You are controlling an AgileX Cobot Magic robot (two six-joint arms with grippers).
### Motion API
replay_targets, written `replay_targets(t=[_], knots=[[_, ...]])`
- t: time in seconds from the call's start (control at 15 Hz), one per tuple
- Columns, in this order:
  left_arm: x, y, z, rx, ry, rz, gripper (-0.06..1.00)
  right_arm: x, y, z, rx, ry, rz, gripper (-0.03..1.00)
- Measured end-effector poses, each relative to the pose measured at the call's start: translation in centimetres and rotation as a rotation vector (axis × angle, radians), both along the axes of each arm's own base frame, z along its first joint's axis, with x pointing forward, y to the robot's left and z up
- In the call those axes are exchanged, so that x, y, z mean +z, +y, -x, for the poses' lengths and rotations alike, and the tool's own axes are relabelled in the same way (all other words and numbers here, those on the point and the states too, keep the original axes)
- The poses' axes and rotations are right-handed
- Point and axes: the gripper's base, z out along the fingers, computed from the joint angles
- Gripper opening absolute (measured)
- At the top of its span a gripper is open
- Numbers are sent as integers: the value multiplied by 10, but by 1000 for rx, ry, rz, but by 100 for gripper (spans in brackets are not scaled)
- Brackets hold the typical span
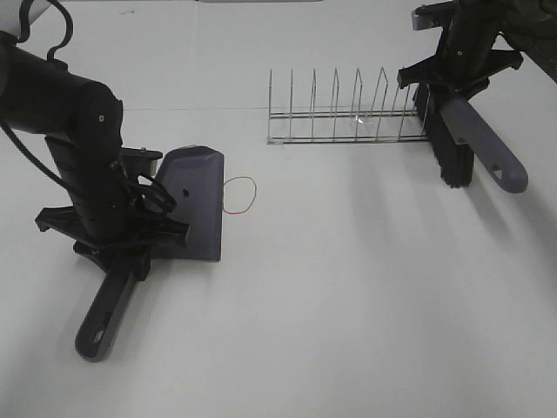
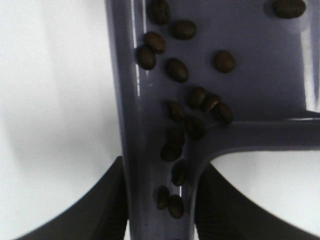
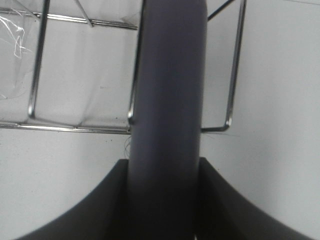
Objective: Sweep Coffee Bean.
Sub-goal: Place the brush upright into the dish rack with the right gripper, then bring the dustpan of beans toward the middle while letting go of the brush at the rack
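Coffee bean (image 2: pixel 177 70) pieces lie inside the grey dustpan (image 1: pixel 196 196) near the desk's (image 1: pixel 365 305) left edge, its handle clamped by the left end effector (image 2: pixel 161 200). A red string loop (image 1: pixel 240 195) lies just beside its lip. A wire rack (image 1: pixel 348 138) stands toward the far edge. The right end effector (image 3: pixel 165 200) is clamped on the brush (image 1: pixel 452 161), whose bristles are at the rack's right end. The near-right corner is open.

Left end effector (image 2: pixel 160 205) clamped, right end effector (image 3: pixel 165 200) clamped
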Motion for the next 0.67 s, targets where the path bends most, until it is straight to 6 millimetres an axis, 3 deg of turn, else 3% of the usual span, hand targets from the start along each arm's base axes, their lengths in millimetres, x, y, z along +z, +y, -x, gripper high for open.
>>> replay_targets(t=[0.07, 0.27, 0.33, 0.47, 0.67], knots=[[0, 0, 0, 0, 0, 0, 33, 0, 0, 0, -6, -5, -3, 29], [0, 0, 0, 0, 1, 0, 33, 1, 0, -2, -39, -34, -13, 70], [0, 0, 0, 0, 1, 0, 33, 2, 1, -2, -37, -37, -10, 77], [0, 0, 0, 0, 1, 0, 33, 19, 0, 0, -39, -60, -8, 82], [1, 0, 0, 0, -5, 2, 33, 68, 1, 14, -48, -72, -19, 82]])
